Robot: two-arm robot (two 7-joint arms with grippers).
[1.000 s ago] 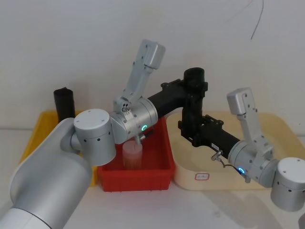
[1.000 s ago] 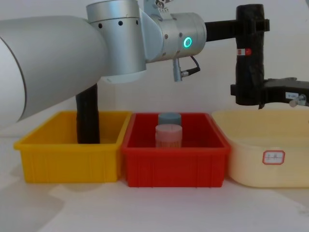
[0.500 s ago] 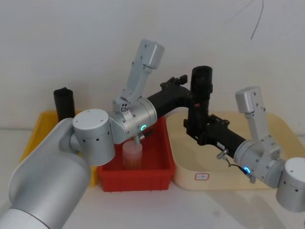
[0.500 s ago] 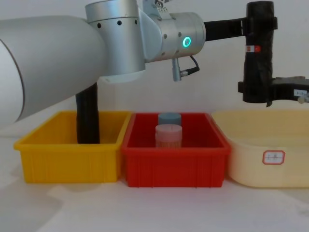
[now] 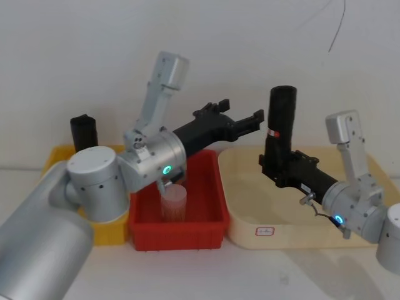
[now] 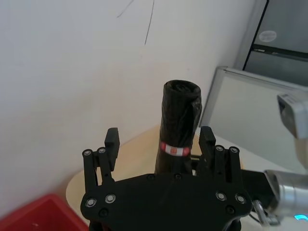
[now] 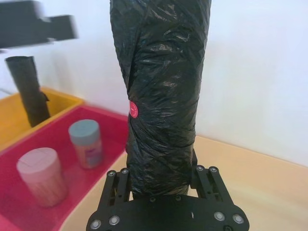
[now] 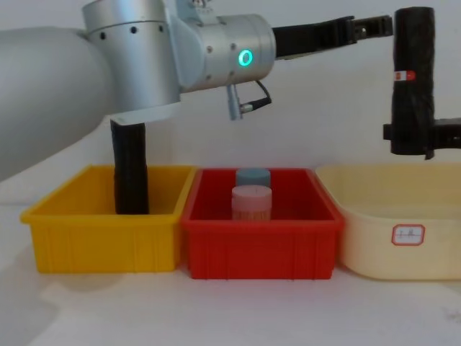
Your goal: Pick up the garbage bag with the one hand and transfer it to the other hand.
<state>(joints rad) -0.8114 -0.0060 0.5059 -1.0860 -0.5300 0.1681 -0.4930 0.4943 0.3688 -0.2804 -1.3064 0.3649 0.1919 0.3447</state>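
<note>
Garbage bag (image 5: pixel 280 119) handed over: the right pincer (image 5: pixel 275 165) pinches its lower end, and the left pincer (image 5: pixel 244 110) is spread and clear.
Head view: the bag stands upright above the cream tray (image 5: pixel 250 232), near its back-left corner; the right arm should keep it vertical and gripped firmly while the left backs straight away. Left wrist view: the left pincer (image 6: pixel 159 132) frames the bag (image 6: pixel 179 115) without contact. Right wrist view: the right pincer (image 7: pixel 161 173) clamps the bag (image 7: pixel 163 96) low, so a top-heavy tilt is the likely risk. Chest view: the left pincer (image 8: pixel 371 27) sits just beside the bag (image 8: pixel 413 79), apart from it. Half a second ago it was against the bag; it has since drawn leftward, and the bag has shifted right.
</note>
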